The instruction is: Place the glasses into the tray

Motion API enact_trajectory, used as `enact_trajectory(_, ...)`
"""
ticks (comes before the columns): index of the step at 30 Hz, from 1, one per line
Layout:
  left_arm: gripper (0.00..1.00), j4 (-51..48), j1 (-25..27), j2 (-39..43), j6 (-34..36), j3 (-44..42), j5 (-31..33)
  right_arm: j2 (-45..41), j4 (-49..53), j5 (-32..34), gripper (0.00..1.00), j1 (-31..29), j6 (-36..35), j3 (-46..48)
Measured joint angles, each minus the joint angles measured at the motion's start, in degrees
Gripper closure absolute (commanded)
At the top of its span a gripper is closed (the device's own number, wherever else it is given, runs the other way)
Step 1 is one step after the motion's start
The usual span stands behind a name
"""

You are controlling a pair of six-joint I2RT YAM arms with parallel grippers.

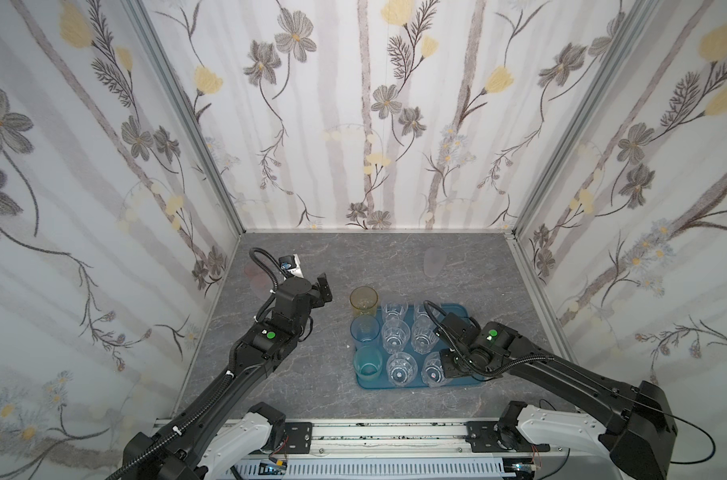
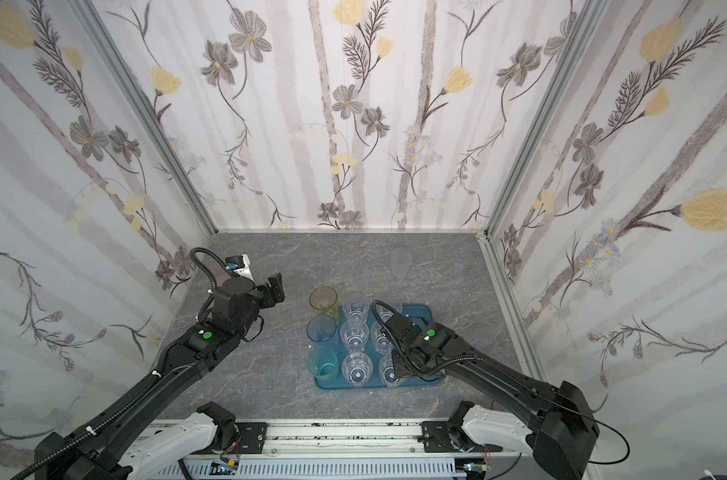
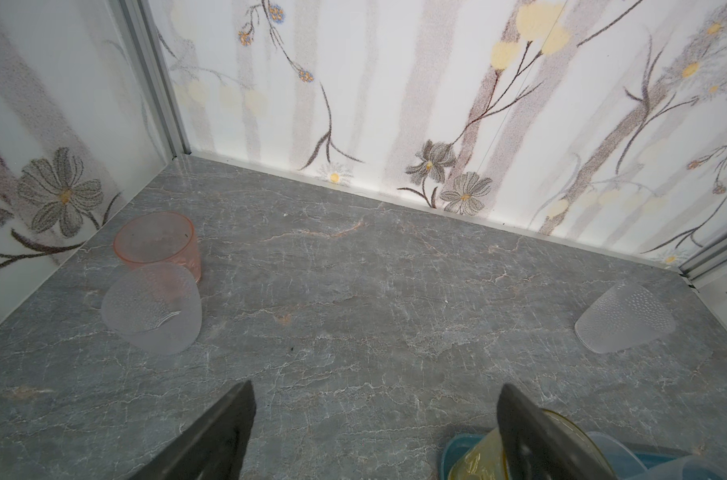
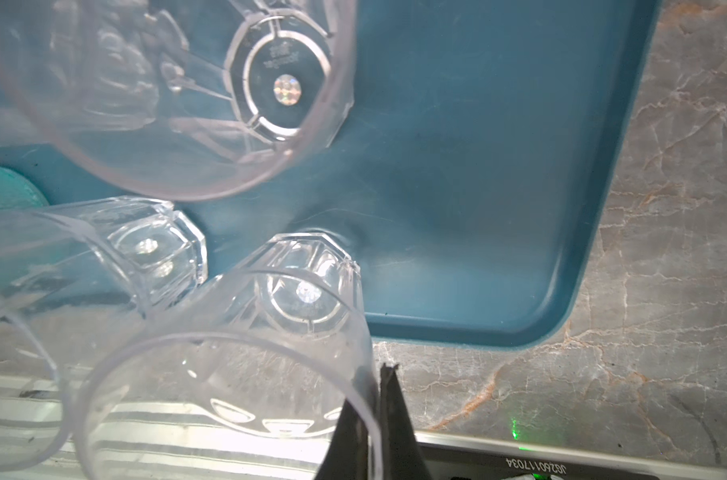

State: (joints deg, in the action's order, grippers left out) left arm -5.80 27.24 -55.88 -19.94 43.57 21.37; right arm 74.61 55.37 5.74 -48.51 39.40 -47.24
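The teal-blue tray (image 1: 457, 309) (image 4: 478, 166) holds several clear faceted glasses, a light blue glass (image 1: 365, 328) and a teal glass (image 1: 368, 363). An amber glass (image 1: 363, 301) (image 3: 478, 455) stands at its far left corner; I cannot tell whether its base is inside the rim. My right gripper (image 4: 378, 374) is shut on the rim of a clear glass (image 4: 228, 395) (image 1: 433, 372) at the tray's near edge. My left gripper (image 1: 322, 291) (image 3: 377, 386) hangs open and empty, left of the amber glass.
On the grey table (image 3: 353, 291) a pink glass (image 3: 156, 241) stands upright near the back left wall. A frosted glass (image 3: 151, 309) lies on its side beside it. Another frosted glass (image 1: 433, 262) (image 3: 623, 320) lies at the back right. Papered walls enclose three sides.
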Motion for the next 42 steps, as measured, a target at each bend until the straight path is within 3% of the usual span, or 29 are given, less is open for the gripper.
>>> enact_trajectory(7, 0.06, 0.0, -0.2, -0.5, 0.0, -0.7, -0.5, 2.3, -1.3, 1.9, 0.98, -0.1, 0.0, -0.5)
enact_trajectory(14, 0.06, 0.0, -0.3, -0.4, 0.0, -1.2, -0.6, 4.4, -2.8, 2.6, 0.77, -0.1, -0.5, -0.8)
enact_trajectory(25, 0.06, 0.0, -0.5, -1.2, -1.5, -1.4, -1.3, 3.7, -2.5, 3.1, 0.64, 1.0, -0.5, -6.2)
enact_trajectory(36, 0.06, 0.1, -0.5, -2.4, -1.7, -1.5, -1.6, 1.6, -4.9, 1.6, 0.58, 14.8, -2.6, -10.3)
enact_trajectory(42, 0.05, 0.3, -0.9, -3.0, -1.6, -1.6, -2.1, 7.5, -10.8, -0.9, 0.57, 15.7, -5.0, -11.7)
